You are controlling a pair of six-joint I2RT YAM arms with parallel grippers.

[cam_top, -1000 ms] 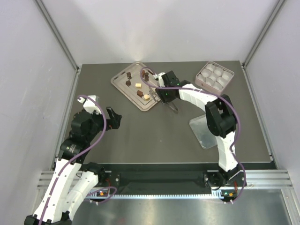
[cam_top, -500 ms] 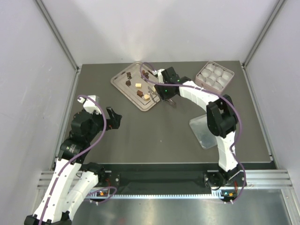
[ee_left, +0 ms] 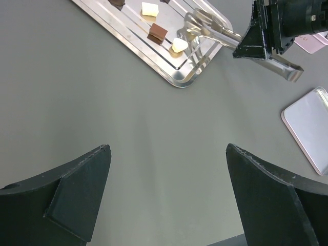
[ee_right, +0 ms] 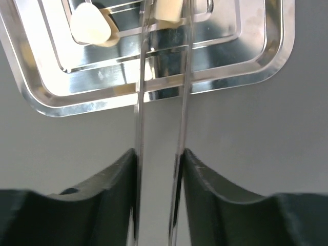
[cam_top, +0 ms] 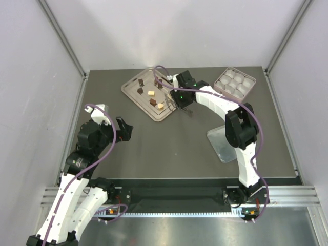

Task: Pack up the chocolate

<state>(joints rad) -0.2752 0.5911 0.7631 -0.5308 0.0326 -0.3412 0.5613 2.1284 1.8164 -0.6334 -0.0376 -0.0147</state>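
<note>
Left gripper (ee_left: 167,149): hangs over bare table (ee_left: 128,128) near the bases, jaws wide apart, holding nothing. No hazard noted.

Lid (cam_top: 223,143): lies flat on the table by the right arm, well apart from the work.

Right gripper (ee_right: 160,154): jaws closed on the tongs (ee_right: 141,102), which reach over the near corner of the tray (ee_right: 256,66). A cream piece (ee_right: 168,10) sits between the tips; the frame edge cuts it off, so actual pinch cannot be confirmed.

Chocolate (cam_top: 151,94): all visible pieces lie on the tray, none in the box (cam_top: 217,84) at the far right.

Risks, in my judgement:
- Thin, springy arms may squeeze unevenly and flick the small piece out.
- The tips may drag on the tray's ridges and shift it.
- The neighbouring cream piece (ee_right: 89,25) could be knocked.
- The carry to the box is long, and a weak pinch would drop the piece.
</note>
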